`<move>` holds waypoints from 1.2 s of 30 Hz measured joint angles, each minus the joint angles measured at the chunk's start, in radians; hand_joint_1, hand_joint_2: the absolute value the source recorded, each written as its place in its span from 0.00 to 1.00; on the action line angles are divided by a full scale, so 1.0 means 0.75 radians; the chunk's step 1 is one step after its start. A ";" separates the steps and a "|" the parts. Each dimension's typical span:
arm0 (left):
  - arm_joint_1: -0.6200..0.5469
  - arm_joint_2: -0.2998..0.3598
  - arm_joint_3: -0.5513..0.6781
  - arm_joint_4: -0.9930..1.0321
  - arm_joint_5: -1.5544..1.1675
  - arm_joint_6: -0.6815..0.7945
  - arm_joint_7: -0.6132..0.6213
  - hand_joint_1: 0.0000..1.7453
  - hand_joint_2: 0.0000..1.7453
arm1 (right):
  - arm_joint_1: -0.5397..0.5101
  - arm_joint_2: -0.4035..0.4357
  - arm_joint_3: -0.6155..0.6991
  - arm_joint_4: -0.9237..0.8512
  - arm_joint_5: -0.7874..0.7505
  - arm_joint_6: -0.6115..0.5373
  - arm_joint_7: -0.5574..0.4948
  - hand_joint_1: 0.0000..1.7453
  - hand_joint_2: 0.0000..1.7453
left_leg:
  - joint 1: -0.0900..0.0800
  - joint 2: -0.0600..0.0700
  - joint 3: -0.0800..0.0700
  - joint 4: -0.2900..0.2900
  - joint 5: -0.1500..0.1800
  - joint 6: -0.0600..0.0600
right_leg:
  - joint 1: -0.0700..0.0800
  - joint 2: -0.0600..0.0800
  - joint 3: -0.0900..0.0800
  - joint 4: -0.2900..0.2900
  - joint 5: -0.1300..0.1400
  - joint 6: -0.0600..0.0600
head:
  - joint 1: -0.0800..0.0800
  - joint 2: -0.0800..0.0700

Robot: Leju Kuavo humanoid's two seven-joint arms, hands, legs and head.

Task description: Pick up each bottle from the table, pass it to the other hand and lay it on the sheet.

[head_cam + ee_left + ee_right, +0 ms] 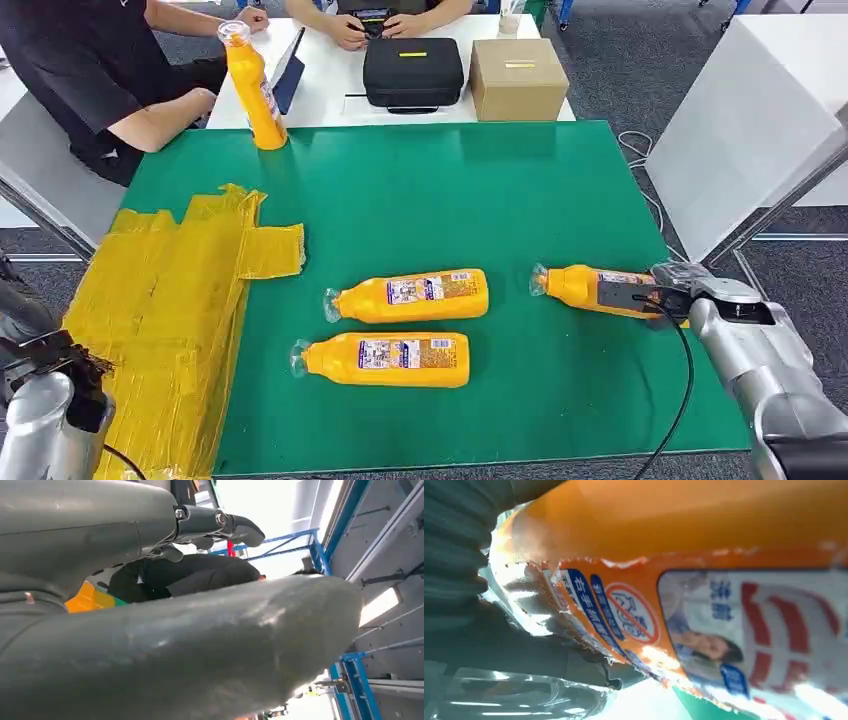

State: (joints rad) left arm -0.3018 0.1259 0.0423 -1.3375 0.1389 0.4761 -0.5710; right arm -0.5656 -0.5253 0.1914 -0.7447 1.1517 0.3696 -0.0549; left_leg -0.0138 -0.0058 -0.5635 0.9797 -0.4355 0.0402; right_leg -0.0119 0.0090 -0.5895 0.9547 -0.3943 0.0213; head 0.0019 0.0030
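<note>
The right hand [668, 297] is grasping the rightmost bottle [585, 288], lying crosswise with cap pointing left toward the far-off, unclenched left hand [55, 365].

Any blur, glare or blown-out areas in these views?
Head view: sharp, evenly lit, soft sheen on the green mat. Left wrist view: background overexposed, the left hand close and blurred. Right wrist view: the bottle too close, label soft, bright glare spots.

We count four orange bottles: one upright [252, 88], three lying down [412, 297] [385, 360] [590, 288]. One yellow sheet [160, 320], one black case [412, 72], one cardboard box [517, 80], two seated people [90, 70] [375, 15].
</note>
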 measured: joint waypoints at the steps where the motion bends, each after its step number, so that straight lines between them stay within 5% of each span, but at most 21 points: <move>1: 0.001 0.001 0.000 0.000 0.000 0.000 -0.003 0.00 0.00 | -0.009 -0.006 0.012 0.012 -0.009 -0.001 -0.007 1.00 1.00 | 0.000 0.000 0.000 0.000 0.000 0.000 | 0.000 0.000 0.000 0.000 0.000 0.000 | 0.001 0.000; 14: 0.057 0.005 0.012 -0.030 -0.005 0.005 -0.002 0.00 0.00 | -0.056 0.101 -0.012 -0.071 -0.309 -0.083 0.166 1.00 1.00 | 0.001 -0.001 -0.001 0.000 0.000 0.000 | 0.001 0.000 -0.001 0.000 0.000 0.000 | 0.001 0.000; 25: 0.242 -0.016 0.109 -0.199 0.024 -0.010 0.019 0.00 0.00 | -0.209 0.176 -0.099 -0.402 -0.626 -0.114 0.139 1.00 1.00 | 0.000 -0.002 -0.004 0.000 0.000 0.000 | 0.000 -0.001 -0.005 0.001 0.000 0.000 | 0.001 0.000; 36: 0.321 -0.040 0.148 -0.279 0.147 -0.221 0.111 0.00 0.00 | -0.183 0.278 -0.151 -0.674 -0.860 -0.178 0.150 1.00 1.00 | 0.000 -0.002 -0.004 0.000 0.001 0.000 | 0.001 -0.001 -0.006 0.001 0.000 0.000 | 0.001 0.000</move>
State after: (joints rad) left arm -0.0611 0.0961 0.1534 -1.5469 0.2490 0.3104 -0.4880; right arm -0.7032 -0.3167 0.0782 -1.2503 0.5066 0.2362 0.0579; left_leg -0.0135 -0.0071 -0.5666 0.9796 -0.4352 0.0403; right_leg -0.0114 0.0079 -0.5937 0.9553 -0.3944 0.0215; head 0.0027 0.0031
